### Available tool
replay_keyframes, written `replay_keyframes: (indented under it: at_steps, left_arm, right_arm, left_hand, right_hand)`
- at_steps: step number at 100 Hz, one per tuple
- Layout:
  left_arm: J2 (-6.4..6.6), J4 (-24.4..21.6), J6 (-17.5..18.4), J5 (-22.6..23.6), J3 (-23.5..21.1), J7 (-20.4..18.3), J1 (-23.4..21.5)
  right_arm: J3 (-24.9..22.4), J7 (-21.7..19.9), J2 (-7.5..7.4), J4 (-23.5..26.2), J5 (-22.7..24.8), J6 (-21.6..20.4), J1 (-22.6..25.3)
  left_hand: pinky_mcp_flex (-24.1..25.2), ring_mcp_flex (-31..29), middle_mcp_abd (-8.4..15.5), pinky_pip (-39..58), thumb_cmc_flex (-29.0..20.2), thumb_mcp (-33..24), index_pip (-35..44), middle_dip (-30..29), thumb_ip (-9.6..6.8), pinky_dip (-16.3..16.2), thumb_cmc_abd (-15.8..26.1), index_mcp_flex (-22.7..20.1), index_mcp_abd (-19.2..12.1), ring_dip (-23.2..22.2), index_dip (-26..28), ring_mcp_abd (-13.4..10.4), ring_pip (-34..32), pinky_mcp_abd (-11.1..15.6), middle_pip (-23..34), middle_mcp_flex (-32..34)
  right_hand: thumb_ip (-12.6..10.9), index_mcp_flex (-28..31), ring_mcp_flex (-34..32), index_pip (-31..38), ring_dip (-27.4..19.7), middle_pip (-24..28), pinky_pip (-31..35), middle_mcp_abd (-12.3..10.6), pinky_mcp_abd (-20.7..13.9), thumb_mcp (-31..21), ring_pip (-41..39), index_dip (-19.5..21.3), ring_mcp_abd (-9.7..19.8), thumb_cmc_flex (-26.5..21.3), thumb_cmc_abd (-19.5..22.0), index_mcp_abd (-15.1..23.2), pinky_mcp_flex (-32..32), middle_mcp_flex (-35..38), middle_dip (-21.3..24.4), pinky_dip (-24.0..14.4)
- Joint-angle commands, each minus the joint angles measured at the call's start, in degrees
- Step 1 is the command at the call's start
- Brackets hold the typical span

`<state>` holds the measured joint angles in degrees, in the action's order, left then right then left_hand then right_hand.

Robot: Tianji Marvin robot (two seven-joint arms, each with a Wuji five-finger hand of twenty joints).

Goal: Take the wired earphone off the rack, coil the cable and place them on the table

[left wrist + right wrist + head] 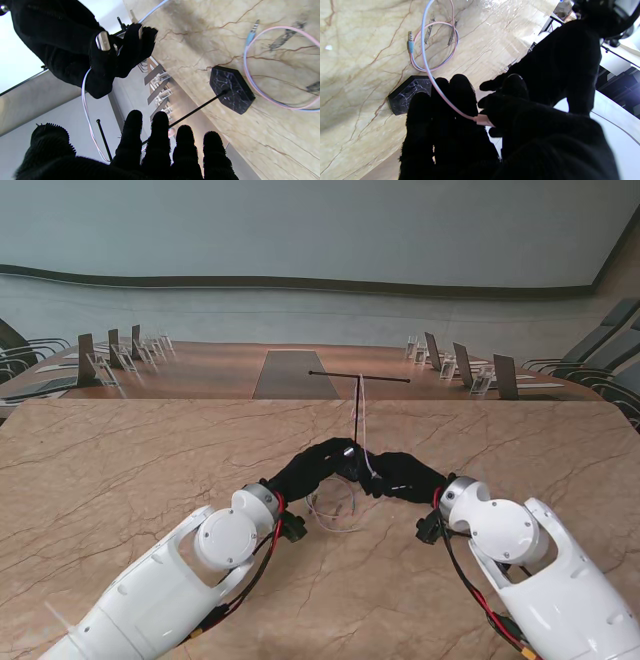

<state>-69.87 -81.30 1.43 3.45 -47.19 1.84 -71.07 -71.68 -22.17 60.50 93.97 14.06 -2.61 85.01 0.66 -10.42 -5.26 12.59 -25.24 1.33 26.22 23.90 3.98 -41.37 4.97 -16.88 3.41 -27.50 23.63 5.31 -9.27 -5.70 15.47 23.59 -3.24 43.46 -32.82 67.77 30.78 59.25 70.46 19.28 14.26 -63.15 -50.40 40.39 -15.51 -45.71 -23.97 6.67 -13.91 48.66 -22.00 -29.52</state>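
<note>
Earphone cable [427,57], pink and pale blue: part lies looped on the bench, part runs up to the robot hands near the rack. Bench [120,480]: tan marbled top with brown veins, carrying all listed items. Left arm [170,580] and right arm [540,570]: white shells, entering from the near corners and meeting at mid-bench. Left robot hand [315,465]: black glove, raised beside the rack post; in its wrist view four fingers [160,135] stand straight and apart with the thumb off to one side, and the cable passes close behind them; whether it grips the cable cannot be told. Right robot hand [400,475]: black glove, clenched on the cable, with thumb and fingers pinching a pink fitting [482,120] on the line; its own wrist view shows the cable running from that pinch across the fingers toward the bench. Rack [357,405]: thin black T-shaped stand, upright post with crossbar, set on a dark hexagonal marbled base [231,90] that rests on the bench just beside the loop. Loop [277,75]: one open ring of cable lying flat, on the side of the base nearer to me. Plug [410,41]: metal jack with blue sleeve, lying on the bench at the loop's edge.
</note>
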Motion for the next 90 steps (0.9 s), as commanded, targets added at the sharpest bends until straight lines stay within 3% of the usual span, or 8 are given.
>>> replay_keyframes:
  at_steps: [1,48,65,67,69,90]
  left_arm:
    - [-0.94,0.5,0.4,-0.4,0.3,0.0,0.6]
    - [-2.23,3.2,1.2,-4.5,1.8,-0.3,3.0]
    - [-2.87,4.8,1.7,-6.1,2.7,-0.5,4.4]
    - [-2.97,5.1,1.9,-6.3,2.9,-0.5,4.5]
    - [-3.08,5.3,2.0,-6.4,3.0,-0.5,4.7]
    - [-4.28,7.8,3.4,-9.2,4.8,-1.0,7.1]
  right_arm:
    - [0.1,-0.8,-0.19,0.9,0.4,0.2,0.6]
    - [0.0,-2.6,-0.76,2.8,1.7,2.2,3.0]
    - [-0.3,-3.2,-0.95,3.7,2.2,2.8,4.0]
    - [-0.3,-3.2,-0.97,3.8,2.2,2.8,4.1]
    - [-0.3,-3.3,-0.98,3.9,2.2,2.9,4.2]
    - [-0.6,-3.6,-1.08,4.5,2.4,3.2,4.9]
  left_hand:
    - [-0.7,-0.7,-0.3,-0.7,2.4,1.4,-2.1,-0.6,-0.44,0.5,2.3,-1.1,-0.4,0.8,-0.8,0.1,-0.4,1.9,-1.0,1.2]
    - [-2.7,-2.6,-2.3,3.5,3.8,1.2,-3.7,-0.8,-0.43,2.1,2.2,-4.0,0.6,1.3,-1.6,2.8,-2.5,1.9,-1.8,4.6]
    - [-0.9,-3.8,-2.9,12.0,3.8,1.1,-3.6,-0.8,-0.42,5.0,2.1,-4.0,0.5,1.7,-1.4,3.5,-3.4,2.3,-1.8,6.2]
    - [-0.3,-3.9,-2.8,15.0,3.9,1.2,-3.6,-0.9,-0.38,8.0,2.1,-4.2,0.7,2.0,-1.5,3.6,-3.7,2.4,-1.7,6.5]
    - [-0.1,-4.0,-2.8,15.9,4.0,1.2,-3.7,-0.9,-0.37,8.7,2.1,-4.3,0.8,2.0,-1.5,3.5,-3.7,2.4,-1.7,6.7]
    - [-0.4,-6.1,-3.6,21.7,5.1,1.4,-4.3,-2.1,-0.26,11.6,2.1,-6.7,2.4,2.8,-2.4,4.2,-4.7,2.7,-2.7,9.8]
  right_hand:
    - [-1.5,4.1,-1.9,4.2,1.2,1.8,2.5,5.3,-0.9,-0.3,-2.5,1.2,0.8,1.5,-1.0,-0.6,0.3,0.0,-1.0,-1.1]
    - [-1.8,4.4,-2.0,4.1,1.4,2.4,2.6,5.5,-1.1,-0.7,-2.8,1.7,0.9,1.7,-1.4,-0.5,0.4,0.2,-1.0,-1.3]
    - [-2.0,4.5,-2.0,4.1,1.5,2.5,2.6,5.5,-1.0,-0.9,-2.9,1.8,0.9,1.9,-1.6,-0.4,0.4,0.2,-1.0,-1.4]
    - [-2.0,4.5,-2.0,4.1,1.5,2.5,2.6,5.5,-1.0,-0.9,-2.9,1.8,0.9,1.9,-1.6,-0.4,0.4,0.3,-1.0,-1.4]
    - [-2.1,4.5,-1.9,4.1,1.5,2.5,2.6,5.6,-1.0,-1.0,-2.8,1.8,0.9,1.8,-1.7,-0.5,0.5,0.3,-1.0,-1.4]
    - [-2.2,4.7,-2.0,4.0,1.5,2.5,2.6,5.6,-1.1,-1.1,-2.9,1.8,0.8,1.9,-1.8,-0.4,0.5,0.3,-0.9,-1.4]
